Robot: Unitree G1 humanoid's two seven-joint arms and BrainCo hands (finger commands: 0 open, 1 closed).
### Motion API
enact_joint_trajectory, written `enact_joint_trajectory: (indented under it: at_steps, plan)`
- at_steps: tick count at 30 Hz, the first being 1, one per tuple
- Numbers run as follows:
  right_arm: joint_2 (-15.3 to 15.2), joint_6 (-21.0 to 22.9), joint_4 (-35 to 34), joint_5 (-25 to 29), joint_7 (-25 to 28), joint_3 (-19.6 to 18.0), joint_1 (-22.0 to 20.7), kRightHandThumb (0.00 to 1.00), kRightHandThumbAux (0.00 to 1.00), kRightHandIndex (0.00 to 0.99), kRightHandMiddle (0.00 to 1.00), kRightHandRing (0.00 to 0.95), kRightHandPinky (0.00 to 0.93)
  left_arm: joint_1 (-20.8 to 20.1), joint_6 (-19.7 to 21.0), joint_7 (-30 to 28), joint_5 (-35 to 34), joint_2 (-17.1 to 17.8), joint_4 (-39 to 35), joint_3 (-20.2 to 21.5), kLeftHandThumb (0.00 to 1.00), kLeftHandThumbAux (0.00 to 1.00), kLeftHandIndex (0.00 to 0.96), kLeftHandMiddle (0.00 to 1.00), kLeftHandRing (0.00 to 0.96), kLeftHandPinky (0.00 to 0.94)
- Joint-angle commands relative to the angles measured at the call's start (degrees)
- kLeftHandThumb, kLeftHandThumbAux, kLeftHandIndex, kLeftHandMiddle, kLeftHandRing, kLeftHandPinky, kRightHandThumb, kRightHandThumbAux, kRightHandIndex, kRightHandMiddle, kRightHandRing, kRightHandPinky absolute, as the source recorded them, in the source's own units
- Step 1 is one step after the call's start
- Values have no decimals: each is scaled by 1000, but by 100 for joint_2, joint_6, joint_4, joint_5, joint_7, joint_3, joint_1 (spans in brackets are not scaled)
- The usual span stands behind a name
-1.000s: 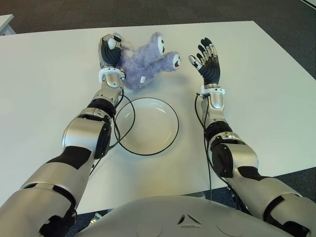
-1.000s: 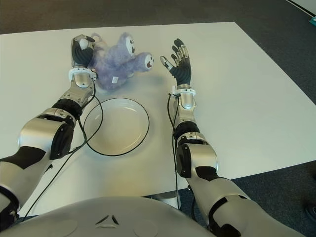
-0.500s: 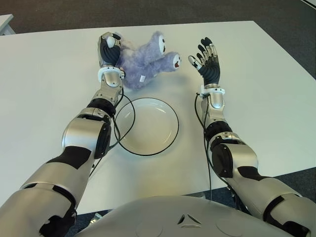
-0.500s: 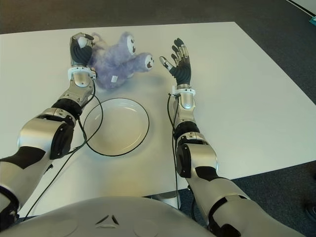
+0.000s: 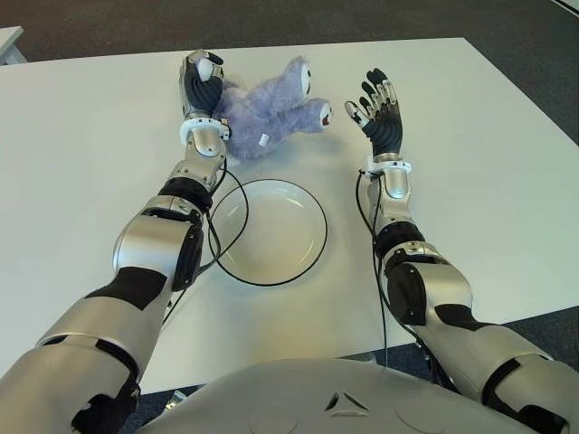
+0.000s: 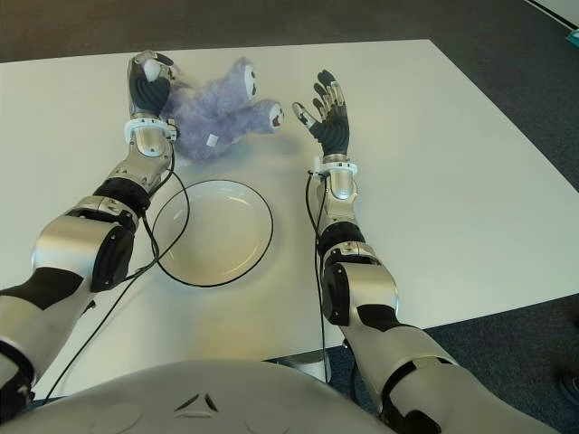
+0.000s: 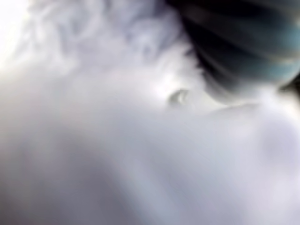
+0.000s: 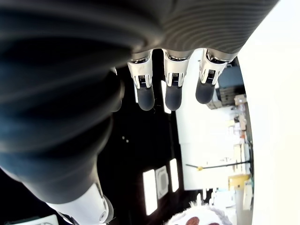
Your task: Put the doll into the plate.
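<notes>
Gripping the purple doll (image 5: 271,113) beyond the plate (image 5: 308,262), the left robot hand (image 5: 201,86) stays closed; the right robot hand (image 5: 380,113) is spread open, empty.

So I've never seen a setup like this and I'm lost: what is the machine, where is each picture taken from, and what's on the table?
It is a humanoid robot with two arms. The two wide pictures come from its head, looking down at a white table; the two close-ups come from its wrists. The left robot hand grips a fuzzy purple doll, whose fur fills the left wrist picture. The right robot hand is raised, open and holding nothing, to the doll's right. A white plate with nothing in it lies nearer the robot.
</notes>
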Motion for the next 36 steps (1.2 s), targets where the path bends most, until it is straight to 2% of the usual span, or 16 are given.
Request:
enact_joint_trajectory:
  at_steps: [1, 17, 36]
  plan:
    - [139, 11, 246, 126, -3, -32, 409, 279, 839, 97, 99, 75, 69, -37, -37, 139, 123, 135, -59, -91, 748, 692, 444, 859, 871, 863]
    - [132, 16, 274, 127, 17, -47, 393, 254, 849, 82, 94, 74, 66, -11, -149, -3, 0, 202, -316, -74, 745, 693, 444, 860, 870, 864]
    - [150, -1, 304, 121, 0, -60, 381, 256, 857, 78, 98, 80, 73, 56, -51, 38, 169, 332, -709, -217, 740, 695, 443, 864, 876, 866]
